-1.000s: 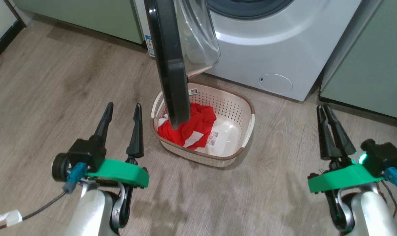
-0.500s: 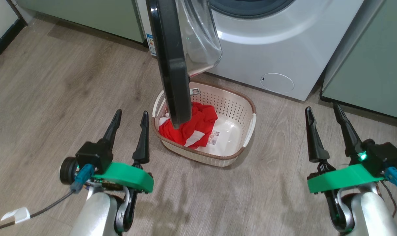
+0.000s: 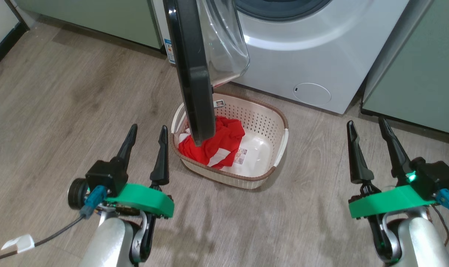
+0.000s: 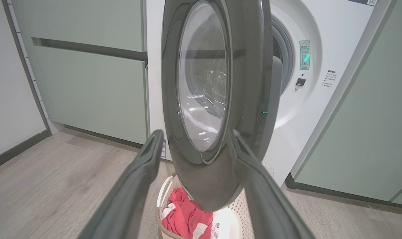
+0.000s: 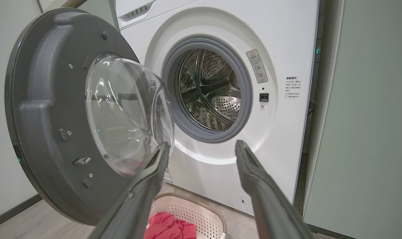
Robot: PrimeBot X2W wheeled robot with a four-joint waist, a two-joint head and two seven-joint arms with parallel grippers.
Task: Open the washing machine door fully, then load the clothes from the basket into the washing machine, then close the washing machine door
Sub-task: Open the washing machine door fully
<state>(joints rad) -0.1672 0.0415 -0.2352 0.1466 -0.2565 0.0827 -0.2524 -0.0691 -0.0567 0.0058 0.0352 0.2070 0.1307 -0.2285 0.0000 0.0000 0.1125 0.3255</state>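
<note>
The door (image 3: 191,74) stands half open, overhanging the basket (image 3: 258,118), which is set right before the washer (image 3: 321,55), likely to keep the lift of the clothes (image 3: 224,141) short. Both jaws hang released and empty, flanking the basket.

Bright, even indoor light, softly diffused. Faint, blurry shadows lie on the wooden floor (image 3: 224,230) in the head view. The washing machine door (image 3: 189,66) carries streaky reflections on its glass and glossy rim. Close to the lens, the left gripper (image 4: 195,132) has soft, unfocused fingers (image 4: 131,196). The cabinet (image 4: 88,89) edges lean near the borders.
</note>
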